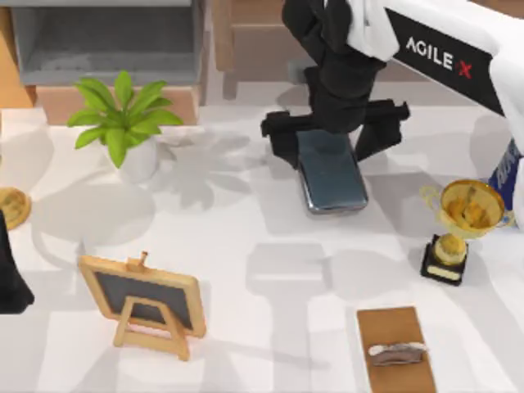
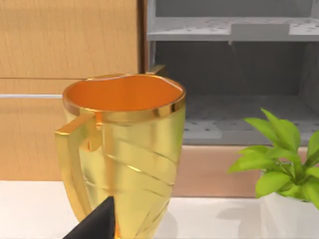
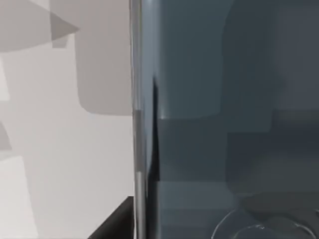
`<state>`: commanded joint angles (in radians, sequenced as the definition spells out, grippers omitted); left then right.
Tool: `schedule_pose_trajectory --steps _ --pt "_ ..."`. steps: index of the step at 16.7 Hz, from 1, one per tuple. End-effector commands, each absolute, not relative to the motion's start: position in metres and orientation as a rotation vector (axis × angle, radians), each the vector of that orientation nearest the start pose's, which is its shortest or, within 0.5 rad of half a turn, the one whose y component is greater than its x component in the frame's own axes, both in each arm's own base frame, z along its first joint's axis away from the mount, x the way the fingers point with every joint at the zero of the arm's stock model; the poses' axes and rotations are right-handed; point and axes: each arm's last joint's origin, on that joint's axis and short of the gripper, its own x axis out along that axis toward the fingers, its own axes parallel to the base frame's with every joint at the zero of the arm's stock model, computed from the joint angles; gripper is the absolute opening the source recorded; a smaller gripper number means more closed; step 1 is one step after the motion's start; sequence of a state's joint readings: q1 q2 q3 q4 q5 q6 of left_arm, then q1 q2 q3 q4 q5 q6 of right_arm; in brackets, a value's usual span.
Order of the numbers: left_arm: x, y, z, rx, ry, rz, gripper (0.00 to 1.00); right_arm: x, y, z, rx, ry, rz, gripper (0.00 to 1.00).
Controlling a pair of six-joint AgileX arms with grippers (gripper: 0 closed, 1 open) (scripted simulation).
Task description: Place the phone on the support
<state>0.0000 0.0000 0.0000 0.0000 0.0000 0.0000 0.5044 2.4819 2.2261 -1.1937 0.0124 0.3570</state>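
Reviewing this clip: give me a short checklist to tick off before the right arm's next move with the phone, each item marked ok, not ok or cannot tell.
1. Right pincer over the phone: ok, it sits above the phone's far end in the top view.
2. Fingers closed on the phone: cannot tell, the arm hides the contact.
3. Phone lifted off the table: cannot tell.
4. Phone on the support: not ok.
5. Nearby obstacles: ok, the trophy stands to the right, apart from the phone.
6. Left arm out of the way: ok, its pincer is by the golden cup at the left edge.
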Motion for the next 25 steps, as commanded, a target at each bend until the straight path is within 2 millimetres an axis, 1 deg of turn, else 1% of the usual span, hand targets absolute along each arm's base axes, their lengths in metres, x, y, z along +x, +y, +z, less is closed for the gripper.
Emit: schedule_pose_trajectory --steps 3,4,6,7,9,11,13,16,19,22,25 --pt "0.106 -0.001 0.16 0.0 0.0 0.0 1.0 0.429 0.24 0.206 -0.046 1.343 0.235 0.0" --pt "0.106 -0.001 0.16 0.0 0.0 0.0 1.0 0.427 0.234 0.222 -0.03 1.301 0.261 0.0" --pt "0.106 -0.001 0.16 0.0 0.0 0.0 1.0 0.426 0.217 0.252 0.004 1.207 0.305 0.0" --pt "0.106 -0.001 0.16 0.0 0.0 0.0 1.0 0.426 0.205 0.266 0.021 1.157 0.322 0.0" --pt "0.106 -0.001 0.16 0.0 0.0 0.0 1.0 0.428 0.173 0.289 0.054 1.05 0.337 0.0" --pt "0.106 -0.001 0.16 0.0 0.0 0.0 1.0 0.43 0.135 0.308 0.079 0.94 0.332 0.0" --pt "0.106 -0.001 0.16 0.0 0.0 0.0 1.0 0.431 0.091 0.32 0.094 0.832 0.307 0.0" --pt "0.106 -0.001 0.16 0.0 0.0 0.0 1.0 0.424 0.02 0.329 0.096 0.686 0.241 0.0" --pt "0.106 -0.001 0.16 0.0 0.0 0.0 1.0 0.406 -0.05 0.325 0.077 0.572 0.155 0.0" --pt "0.106 -0.001 0.16 0.0 0.0 0.0 1.0 0.375 -0.111 0.31 0.051 0.503 0.068 0.0" --pt "0.106 -0.001 0.16 0.0 0.0 0.0 1.0 0.337 -0.159 0.287 0.031 0.468 -0.01 0.0"
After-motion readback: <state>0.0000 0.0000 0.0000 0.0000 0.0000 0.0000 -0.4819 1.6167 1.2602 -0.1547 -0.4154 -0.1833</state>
